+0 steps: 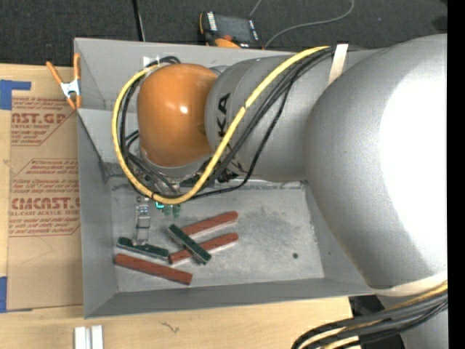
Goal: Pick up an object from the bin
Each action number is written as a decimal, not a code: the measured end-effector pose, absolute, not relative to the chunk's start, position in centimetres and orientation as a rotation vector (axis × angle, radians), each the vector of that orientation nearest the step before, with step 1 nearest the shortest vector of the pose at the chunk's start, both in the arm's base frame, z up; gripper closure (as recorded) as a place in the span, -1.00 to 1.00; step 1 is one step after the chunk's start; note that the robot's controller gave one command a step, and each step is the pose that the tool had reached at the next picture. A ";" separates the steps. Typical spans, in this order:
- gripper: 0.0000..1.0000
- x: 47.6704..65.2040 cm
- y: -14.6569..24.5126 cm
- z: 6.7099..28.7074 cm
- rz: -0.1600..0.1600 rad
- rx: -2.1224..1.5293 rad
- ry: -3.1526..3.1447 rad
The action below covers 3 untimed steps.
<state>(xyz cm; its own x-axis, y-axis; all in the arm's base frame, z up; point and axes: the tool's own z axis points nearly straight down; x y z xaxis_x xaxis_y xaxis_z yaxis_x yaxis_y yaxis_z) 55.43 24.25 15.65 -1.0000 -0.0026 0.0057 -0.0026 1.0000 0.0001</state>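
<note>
My gripper [142,227] reaches down over the left part of the bin floor, mostly hidden under the wrist. Its tip is right at the left end of a short dark green bar [143,249]. Whether it touches that bar I cannot tell. In front of the green bar lies a long red-brown bar [153,268]. To the right, a second dark green bar [189,243] lies slantwise across a pale red bar [211,246]. Another red-brown bar [210,224] lies just behind those two.
The bars form one loose cluster in the front-left of the bin. Bare grey floor stretches to the right of them. The arm and its cables cover the back and the right side of the bin, and the left wall slopes up close to my gripper.
</note>
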 end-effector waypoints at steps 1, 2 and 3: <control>-1.00 50.0 23.6 6.5 0.003 0.082 -3.130; 1.00 50.4 23.7 6.9 -0.002 0.079 -3.140; 1.00 53.7 23.4 24.5 -0.007 0.051 -3.151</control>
